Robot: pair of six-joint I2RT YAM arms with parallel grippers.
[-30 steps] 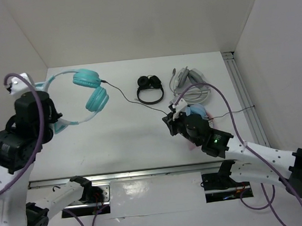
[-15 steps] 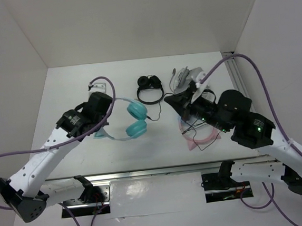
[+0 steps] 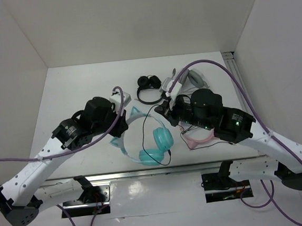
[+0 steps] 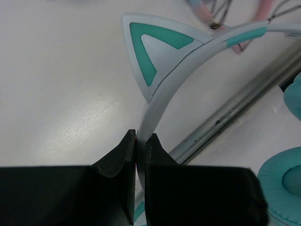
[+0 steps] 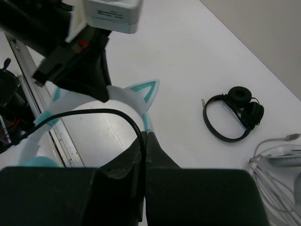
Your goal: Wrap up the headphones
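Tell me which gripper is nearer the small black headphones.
Right. The right gripper, shut on the black cable of the teal headphones, is held high above the table, clear of the small black headphones; the left gripper pinches the pale headband farther off to the left.

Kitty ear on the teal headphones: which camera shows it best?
The left wrist view. There the cat ear fills much of the picture, teal inside a pale rim. The right wrist view shows the cat ear smaller and farther off. The top view shows the cat ear only as a small teal triangle.
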